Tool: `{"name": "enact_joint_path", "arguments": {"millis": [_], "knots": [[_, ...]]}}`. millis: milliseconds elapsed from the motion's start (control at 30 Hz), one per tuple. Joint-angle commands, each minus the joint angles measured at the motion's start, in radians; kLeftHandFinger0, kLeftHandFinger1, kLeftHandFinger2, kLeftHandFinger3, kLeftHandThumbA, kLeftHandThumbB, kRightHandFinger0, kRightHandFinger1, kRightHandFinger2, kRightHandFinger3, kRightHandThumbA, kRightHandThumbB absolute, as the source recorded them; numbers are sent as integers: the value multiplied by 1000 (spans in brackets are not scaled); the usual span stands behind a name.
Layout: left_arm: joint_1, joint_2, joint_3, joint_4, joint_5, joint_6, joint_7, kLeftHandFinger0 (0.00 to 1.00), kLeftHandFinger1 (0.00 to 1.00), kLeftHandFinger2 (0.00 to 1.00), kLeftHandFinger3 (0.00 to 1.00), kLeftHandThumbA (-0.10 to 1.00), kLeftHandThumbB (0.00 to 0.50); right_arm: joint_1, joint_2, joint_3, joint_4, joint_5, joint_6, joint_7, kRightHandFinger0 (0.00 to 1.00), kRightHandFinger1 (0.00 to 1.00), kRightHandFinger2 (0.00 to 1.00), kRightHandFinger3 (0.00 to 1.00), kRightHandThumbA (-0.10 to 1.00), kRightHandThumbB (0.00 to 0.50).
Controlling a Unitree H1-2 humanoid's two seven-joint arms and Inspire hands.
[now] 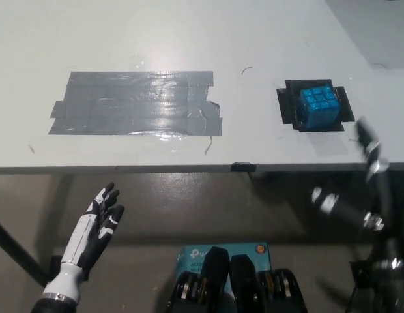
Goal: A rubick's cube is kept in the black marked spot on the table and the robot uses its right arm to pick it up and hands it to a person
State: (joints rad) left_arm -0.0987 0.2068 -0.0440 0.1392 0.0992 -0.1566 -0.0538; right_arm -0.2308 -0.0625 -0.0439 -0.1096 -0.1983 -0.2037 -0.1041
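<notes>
**Supervisor:** Right, report the scene, largest item first.

**Operator:** I see the table (189,39), a white surface filling the upper half of the head view, its front edge running straight across the middle. Below the edge I see dark floor.

**Supervisor:** Surface markings?

**Operator:** I note a wide patch of grey tape (137,103) left of centre, made of overlapping strips, glossy under the light. To the right I see the black mark (285,104), a smaller square of dark tape near the front edge, well apart from the grey patch.

**Supervisor:** Location of the cube?

**Operator:** I find the cube (318,107) sitting on the black mark, inside its outline, blue faces up and toward me. Nothing touches it.

**Supervisor:** Right hand status?

**Operator:** I see the right hand (361,186) at the lower right, blurred, below and to the right of the cube. One black finger reaches up over the table edge; another points left below the edge. The fingers are spread and hold nothing. It is near the cube but apart from it.

**Supervisor:** Left hand?

**Operator:** I see the left hand (101,218) resting at the lower left, below the table edge, fingers extended and slightly apart, holding nothing.

**Supervisor:** Anything else?

**Operator:** I note a teal box (195,253) on the floor at bottom centre, partly hidden.
</notes>
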Motion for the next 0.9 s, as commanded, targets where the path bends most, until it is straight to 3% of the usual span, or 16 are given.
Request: {"name": "enact_joint_path", "arguments": {"millis": [0,133,367,500,700,800,867], "knots": [[-12,-6,9,-13,-15,-56,0,1000,1000,1000,1000,903,192,-119,5,-40,-33,-65,65,-66,1000,1000,1000,1000,993,261],[-5,-11,9,-32,-18,-52,-2,1000,1000,1000,1000,977,218,-231,-7,-61,70,-76,121,-81,1000,1000,1000,1000,1000,295],[-1,-10,8,-33,-16,-71,-2,1000,1000,1000,1000,991,212,-416,-38,-65,311,-123,222,-121,1000,1000,1000,1000,1000,378],[2,-12,9,-35,-24,-65,-6,1000,1000,1000,1000,982,215,-489,-47,-52,436,-105,250,-108,1000,1000,1000,1000,905,435],[16,-16,7,-42,-20,-63,-8,1000,1000,1000,1000,972,220,-545,-39,-24,552,-118,340,-111,1000,1000,1000,1000,791,459],[16,-16,8,-53,-19,-48,-10,1000,1000,1000,1000,977,223,-578,-37,-1,606,-147,388,-137,1000,1000,1000,1000,816,489],[12,-16,10,-56,-22,-42,-11,1000,1000,1000,1000,976,227,-592,-35,3,628,-146,404,-143,1000,1000,1000,1000,788,477]]}}
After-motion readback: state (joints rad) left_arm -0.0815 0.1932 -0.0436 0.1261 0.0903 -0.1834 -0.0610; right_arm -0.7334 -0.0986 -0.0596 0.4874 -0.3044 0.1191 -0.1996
